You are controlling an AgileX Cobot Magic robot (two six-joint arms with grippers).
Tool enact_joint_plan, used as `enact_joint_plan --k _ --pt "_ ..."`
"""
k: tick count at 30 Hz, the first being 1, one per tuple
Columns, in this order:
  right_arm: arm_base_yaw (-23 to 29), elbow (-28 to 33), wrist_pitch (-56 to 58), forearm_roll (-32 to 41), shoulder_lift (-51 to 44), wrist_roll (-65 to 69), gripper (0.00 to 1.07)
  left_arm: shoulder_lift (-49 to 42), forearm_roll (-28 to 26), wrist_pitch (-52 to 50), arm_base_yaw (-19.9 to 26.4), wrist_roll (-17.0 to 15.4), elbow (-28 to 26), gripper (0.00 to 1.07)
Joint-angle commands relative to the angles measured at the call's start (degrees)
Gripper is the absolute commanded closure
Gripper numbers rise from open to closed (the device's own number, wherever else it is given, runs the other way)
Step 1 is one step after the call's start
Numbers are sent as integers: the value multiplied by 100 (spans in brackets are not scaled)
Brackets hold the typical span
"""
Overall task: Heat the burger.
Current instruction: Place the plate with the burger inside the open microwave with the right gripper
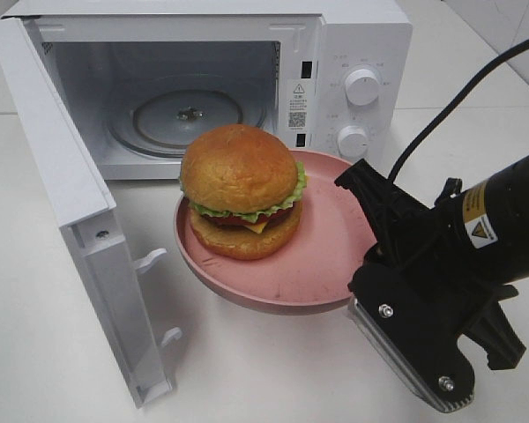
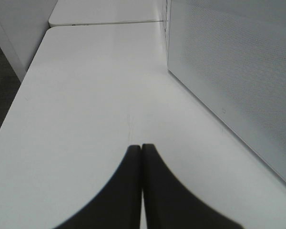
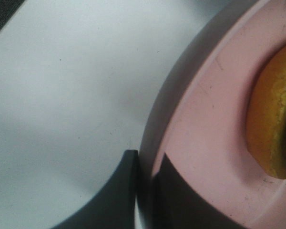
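Observation:
The burger (image 1: 241, 189) has a golden-brown bun, lettuce, tomato and a dark patty. It sits on a round pink plate (image 1: 326, 256) in front of the open microwave (image 1: 353, 53). My right gripper (image 1: 363, 263) is shut on the plate's right rim and holds it a little above the table, with a shadow under it. In the right wrist view the gripper (image 3: 145, 160) pinches the plate's rim (image 3: 205, 124), with the burger's bun (image 3: 271, 124) at the edge. My left gripper (image 2: 141, 148) is shut and empty over the white table. It does not show in the exterior view.
The microwave door (image 1: 62, 176) stands wide open at the left, down to the table's front. The glass turntable (image 1: 185, 115) inside is bare. Two knobs (image 1: 361, 86) are on the right panel. The outer face of the microwave's open door is at the right of the left wrist view.

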Motion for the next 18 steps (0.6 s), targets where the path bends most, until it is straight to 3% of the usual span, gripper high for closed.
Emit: enact_joint_plan --k 1,5,18 --pt "-97 -126 -309 160 -23 -155 106 -149 0 -34 11 -6 11 106" --pt "-344 -355 -281 556 86 -401 106 -149 0 -34 11 -6 11 106" --pt "-338 -430 -361 498 206 -487 106 -149 0 -34 11 -6 11 106"
